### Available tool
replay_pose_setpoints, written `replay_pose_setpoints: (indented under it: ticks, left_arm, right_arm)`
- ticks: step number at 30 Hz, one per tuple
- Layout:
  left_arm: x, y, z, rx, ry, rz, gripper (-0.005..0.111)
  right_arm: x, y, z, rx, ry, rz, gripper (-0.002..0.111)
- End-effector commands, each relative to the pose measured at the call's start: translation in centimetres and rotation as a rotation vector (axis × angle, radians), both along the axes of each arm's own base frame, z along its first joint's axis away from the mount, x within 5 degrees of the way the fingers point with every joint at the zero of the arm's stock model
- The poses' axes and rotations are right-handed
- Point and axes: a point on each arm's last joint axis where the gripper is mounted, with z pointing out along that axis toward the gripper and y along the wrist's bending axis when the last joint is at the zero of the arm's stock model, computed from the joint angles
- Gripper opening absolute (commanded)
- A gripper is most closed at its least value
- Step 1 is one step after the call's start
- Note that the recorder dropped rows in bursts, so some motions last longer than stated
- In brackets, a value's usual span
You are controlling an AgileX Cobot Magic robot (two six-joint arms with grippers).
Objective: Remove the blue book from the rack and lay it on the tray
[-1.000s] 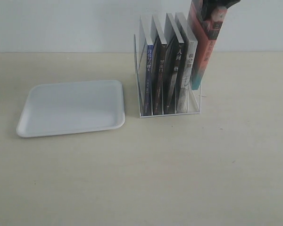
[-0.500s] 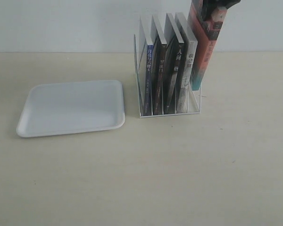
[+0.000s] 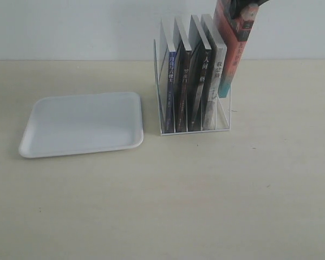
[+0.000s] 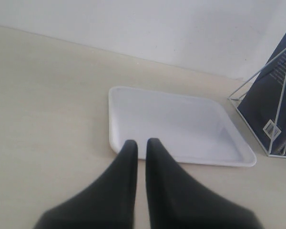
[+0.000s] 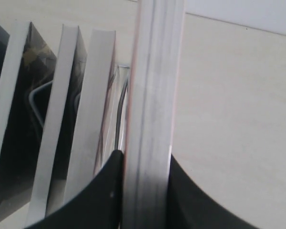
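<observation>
The blue book [image 3: 170, 81] stands upright in the leftmost slot of the white wire rack [image 3: 195, 131]; its dark blue cover [image 4: 271, 95] shows in the left wrist view. The white tray [image 3: 81, 150] lies flat to the rack's left, with nothing on it. My right gripper [image 3: 249, 6] at the top edge is shut on a red-orange-spined book [image 3: 232, 54], held tilted above the rack's right end; its page edge [image 5: 152, 86] sits between my jaws [image 5: 145, 157]. My left gripper [image 4: 138, 141] is shut on nothing, hovering near the tray [image 4: 171, 119]; it is outside the exterior view.
Three other books [image 3: 197, 86] with dark and pale spines fill the slots between the blue book and the rack's right end. A white wall rises behind the beige table [image 3: 206, 206].
The red-orange-spined book has risen a little in my right gripper, its lower end now higher above the rack. Nothing else has moved.
</observation>
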Motion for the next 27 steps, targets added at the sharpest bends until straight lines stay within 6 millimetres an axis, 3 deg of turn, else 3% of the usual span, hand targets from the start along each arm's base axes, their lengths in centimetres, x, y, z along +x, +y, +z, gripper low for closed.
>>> replay_pose_setpoints:
  ticks: [1, 7, 17, 19, 24, 27]
  left_arm:
    - [0.0, 0.0, 0.0, -0.007, -0.007, -0.003, 0.006]
    - [0.0, 0.0, 0.0, -0.007, -0.007, -0.003, 0.006]
    - [0.0, 0.0, 0.0, -0.007, -0.007, -0.003, 0.006]
    - [0.0, 0.0, 0.0, -0.007, -0.007, -0.003, 0.006]
    - [0.0, 0.0, 0.0, -0.007, -0.007, -0.003, 0.006]
    - [0.0, 0.0, 0.0, -0.007, -0.007, -0.003, 0.006]
  right_arm:
    - [0.2, 0.1, 0.4, 0.012, -0.029, 0.01, 0.0]
    - [1.4, 0.6, -2.5, -0.013, 0.039, 0.017, 0.0]
    - [2.1, 0.9, -3.2, -0.001, 0.017, 0.014, 0.002]
    - [2.1, 0.9, -3.7, -0.009, 0.038, 0.013, 0.009]
    - [2.1, 0.9, -4.2, -0.019, 0.067, 0.012, 0.047]
    - [1.8, 0.8, -3.4, -0.012, 0.06, 0.004, 0.049]
